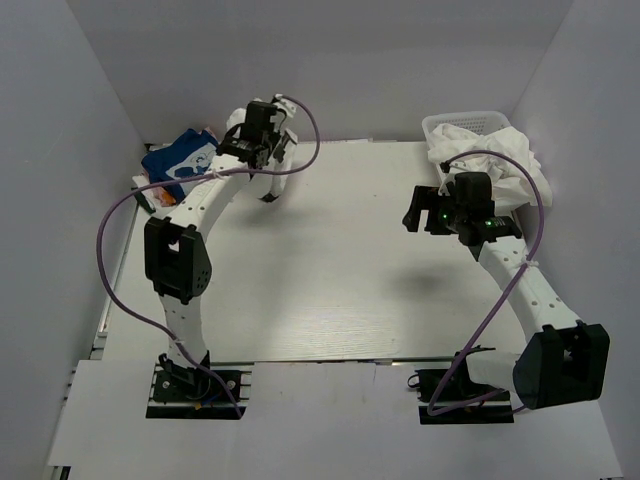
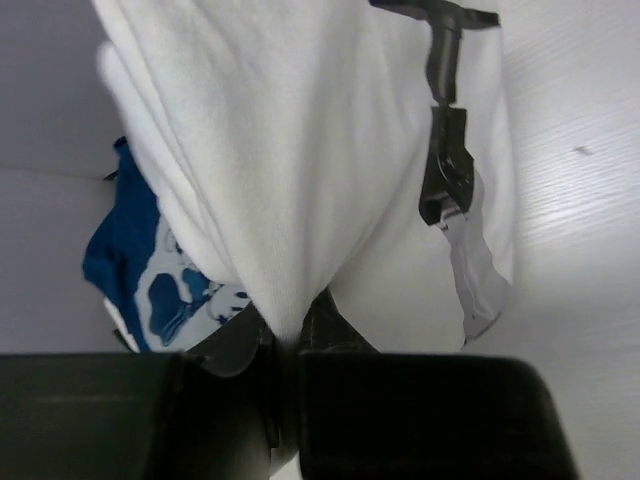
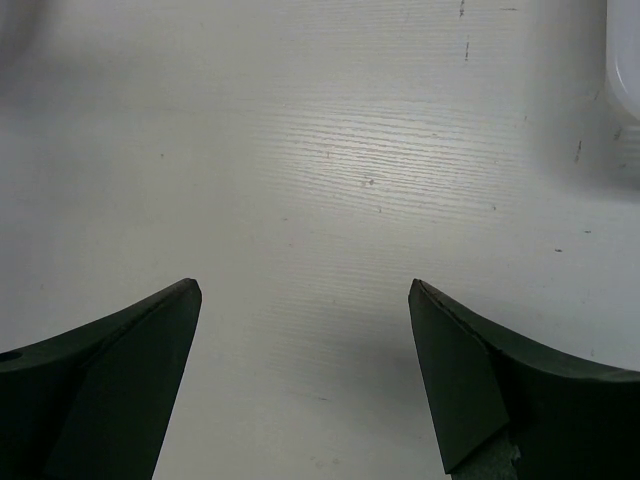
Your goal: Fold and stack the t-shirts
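My left gripper (image 1: 268,148) is at the far left of the table, shut on a bunched white t-shirt (image 1: 285,152) that hangs from it. In the left wrist view the white cloth (image 2: 280,150) fills the frame, pinched between the jaws (image 2: 285,335), with a dark strip (image 2: 445,150) on it. The folded blue t-shirt with a white graphic (image 1: 178,160) lies just left of it and also shows in the left wrist view (image 2: 150,285). My right gripper (image 1: 413,213) is open and empty above bare table (image 3: 305,290).
A white mesh basket (image 1: 470,122) stands at the back right, with more white t-shirts (image 1: 495,155) spilling over it behind my right wrist. Its corner shows in the right wrist view (image 3: 628,90). Grey walls enclose the table on three sides.
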### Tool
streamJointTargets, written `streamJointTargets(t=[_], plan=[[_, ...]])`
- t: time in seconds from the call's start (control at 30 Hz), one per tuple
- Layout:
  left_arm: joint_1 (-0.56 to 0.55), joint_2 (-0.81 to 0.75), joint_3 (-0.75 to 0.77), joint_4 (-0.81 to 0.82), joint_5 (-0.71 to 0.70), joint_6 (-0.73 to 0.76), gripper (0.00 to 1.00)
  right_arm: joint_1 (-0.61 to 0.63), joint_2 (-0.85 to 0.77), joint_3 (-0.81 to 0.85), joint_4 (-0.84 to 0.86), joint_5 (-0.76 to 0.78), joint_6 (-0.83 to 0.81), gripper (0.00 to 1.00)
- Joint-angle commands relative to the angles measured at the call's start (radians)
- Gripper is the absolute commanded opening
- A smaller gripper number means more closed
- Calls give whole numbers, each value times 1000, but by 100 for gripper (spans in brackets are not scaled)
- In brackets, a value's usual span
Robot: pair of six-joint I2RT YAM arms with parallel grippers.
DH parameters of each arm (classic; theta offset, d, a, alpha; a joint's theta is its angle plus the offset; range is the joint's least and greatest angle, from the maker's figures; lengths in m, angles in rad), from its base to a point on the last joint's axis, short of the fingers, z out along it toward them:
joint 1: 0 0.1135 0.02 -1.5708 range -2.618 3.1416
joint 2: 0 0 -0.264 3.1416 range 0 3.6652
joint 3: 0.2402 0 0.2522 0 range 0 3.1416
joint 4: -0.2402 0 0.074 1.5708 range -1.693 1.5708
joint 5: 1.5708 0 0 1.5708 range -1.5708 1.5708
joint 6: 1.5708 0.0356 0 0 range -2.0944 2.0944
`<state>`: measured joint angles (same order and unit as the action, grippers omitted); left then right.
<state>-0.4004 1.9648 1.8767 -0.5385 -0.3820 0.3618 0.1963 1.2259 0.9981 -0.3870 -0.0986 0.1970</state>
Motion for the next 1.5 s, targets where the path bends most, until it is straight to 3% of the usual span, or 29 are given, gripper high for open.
streamJointTargets(t=[0.0,0.33,0.53,0.73,0.87,1.03,1.47], plan=[[69,-14,65,38,-17,75,0,-1,4,23,36,19,-27,90],[232,9,108,112,101,52,0,-1,52,74,10,-15,-24,90],[325,86,215,126,153,-70,0,0,75,105,0,-20,-18,90],[416,222,419,-21,145,-239,0,-3,103,140,-9,-12,-16,90],[468,263,447,-61,123,-357,0,-1,118,154,-9,-10,-19,90],[524,207,268,-37,141,-503,0,0,168,191,-26,-21,-18,90],[610,114,64,15,95,-722,0,-1,205,198,-19,-29,-27,90]])
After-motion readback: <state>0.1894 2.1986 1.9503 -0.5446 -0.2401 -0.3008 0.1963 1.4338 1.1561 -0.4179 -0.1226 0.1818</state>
